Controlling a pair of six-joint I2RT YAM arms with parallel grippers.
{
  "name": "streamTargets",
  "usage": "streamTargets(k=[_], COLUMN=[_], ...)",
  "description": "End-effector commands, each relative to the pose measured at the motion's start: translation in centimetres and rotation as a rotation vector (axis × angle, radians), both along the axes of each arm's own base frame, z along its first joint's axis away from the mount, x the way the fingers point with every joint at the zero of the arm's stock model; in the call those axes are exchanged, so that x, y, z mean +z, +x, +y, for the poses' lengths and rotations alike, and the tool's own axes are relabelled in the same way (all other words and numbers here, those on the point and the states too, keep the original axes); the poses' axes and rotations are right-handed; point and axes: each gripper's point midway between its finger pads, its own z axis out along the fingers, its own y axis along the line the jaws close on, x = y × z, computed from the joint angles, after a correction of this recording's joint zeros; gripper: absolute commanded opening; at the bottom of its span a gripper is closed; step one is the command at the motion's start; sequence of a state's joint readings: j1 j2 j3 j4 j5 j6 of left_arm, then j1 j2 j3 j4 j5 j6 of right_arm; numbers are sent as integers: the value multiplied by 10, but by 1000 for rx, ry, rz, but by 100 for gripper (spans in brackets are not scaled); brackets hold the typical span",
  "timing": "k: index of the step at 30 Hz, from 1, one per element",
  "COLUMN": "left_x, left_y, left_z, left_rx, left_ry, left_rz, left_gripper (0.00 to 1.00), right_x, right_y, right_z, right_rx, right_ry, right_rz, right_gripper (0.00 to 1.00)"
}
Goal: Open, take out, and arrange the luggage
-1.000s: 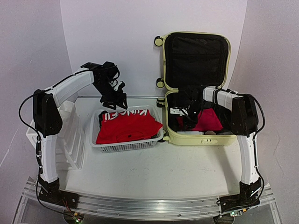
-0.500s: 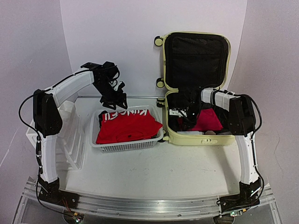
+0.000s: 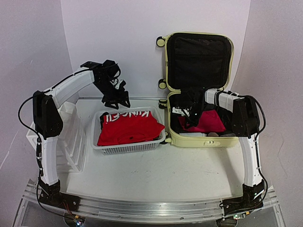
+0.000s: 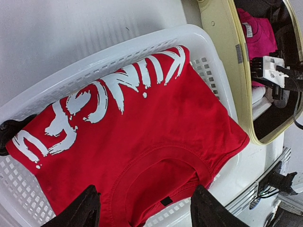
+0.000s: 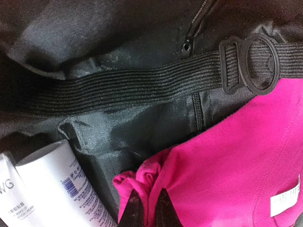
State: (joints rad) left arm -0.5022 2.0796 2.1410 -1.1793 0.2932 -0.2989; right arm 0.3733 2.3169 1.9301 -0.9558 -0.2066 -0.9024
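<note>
Luggage: the pale yellow luggage (image 3: pixel 199 140) sits on the right side of the desk (image 3: pixel 156 175). Its lid stands up at the back, and the black inside shows.
Right pincer: the right pincer (image 5: pixel 148 196) is down inside the luggage. Its fingers are squeezed together on a fold of the pink cloth (image 5: pixel 227 165).
Pink cloth: it lies in the bottom half of the luggage, partly under a black strap (image 5: pixel 142 85).
White tube: the white tube (image 5: pixel 57 189) lies just beside the pink cloth.
Left pincer: the left pincer (image 4: pixel 144 189) has its fingers wide apart and holds nothing. It hangs over the white basket (image 3: pixel 128 147).
Basket: it sits just left of the luggage, with a red shirt (image 3: pixel 128 128) with white letters in it.
</note>
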Motion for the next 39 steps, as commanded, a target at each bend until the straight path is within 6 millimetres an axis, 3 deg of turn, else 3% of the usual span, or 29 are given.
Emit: streamTargets(k=[1,7,10,17,23,30,39], left_x=[54,77,72,65,63,48,2], left_y=[-1,18,29,40,31,14,0], left_z=[-2,4,0,-73,-136,-215,-273], left_rx=[41,178,319,536,688,705,765], left_ry=[-121,-269,-374,-670,-767,-817,-799], left_rz=[-50,24,181,474,614,691,675], left_gripper=[66,66,65,68,73,77,80], right_x=[31,55,69,88,103,111,124], right_y=[6,4,1,-11,-19,-35,-47], right_z=[2,2,2,4,-1,-2,0], right_rx=[-44,-78,-90,-84,-100,-92,-88], right_ry=[79,156,195,248,290,314,358], right_rz=[-52,-62,-68,-67,-63,-55,-50], right_gripper=[0,0,0,0,0,0,0])
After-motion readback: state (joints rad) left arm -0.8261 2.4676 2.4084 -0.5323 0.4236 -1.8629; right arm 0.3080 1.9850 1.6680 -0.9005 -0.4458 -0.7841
